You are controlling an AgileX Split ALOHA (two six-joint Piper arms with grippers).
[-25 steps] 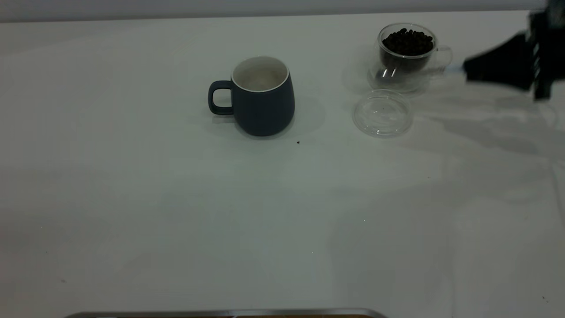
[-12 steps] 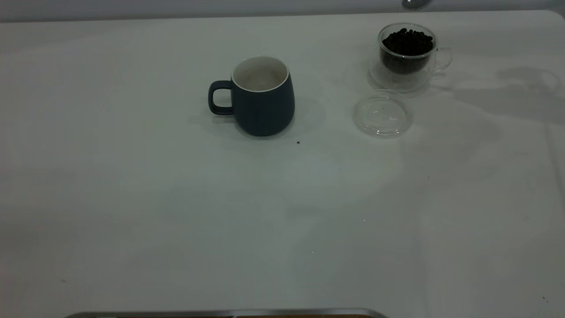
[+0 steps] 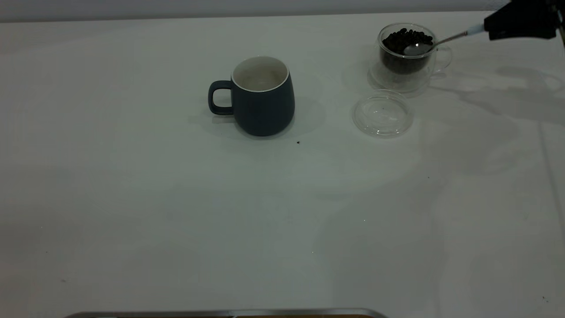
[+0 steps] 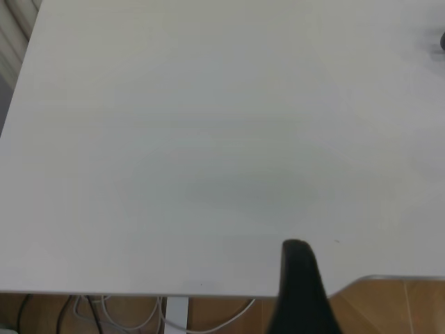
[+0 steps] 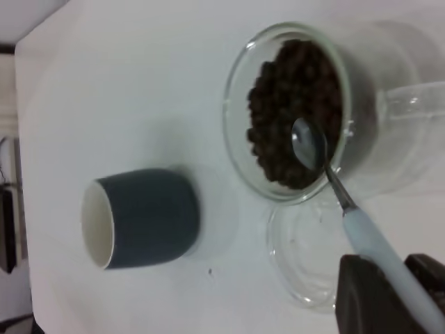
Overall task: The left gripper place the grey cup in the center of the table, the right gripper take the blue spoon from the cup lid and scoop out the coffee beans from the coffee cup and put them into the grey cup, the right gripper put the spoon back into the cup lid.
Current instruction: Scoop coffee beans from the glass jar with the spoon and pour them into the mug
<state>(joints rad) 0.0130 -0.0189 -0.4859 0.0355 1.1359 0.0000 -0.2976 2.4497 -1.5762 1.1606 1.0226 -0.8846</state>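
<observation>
Two cups (image 3: pixel 263 95) (image 3: pixel 406 55) and lid (image 3: pixel 383 112) on white table (image 3: pixel 176 212).

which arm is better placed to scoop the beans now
Right. Its claw holds the spoon, whose bowl sits over the beans in the glass cup. The left claw is off over bare table.

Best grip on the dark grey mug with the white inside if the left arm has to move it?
Take the dark grey mug by its loop handle, coming from the left arm's side. The mug stands upright with the handle pointing that way, and nothing on the white table blocks it. The body bulges, a poorer hold.
</observation>
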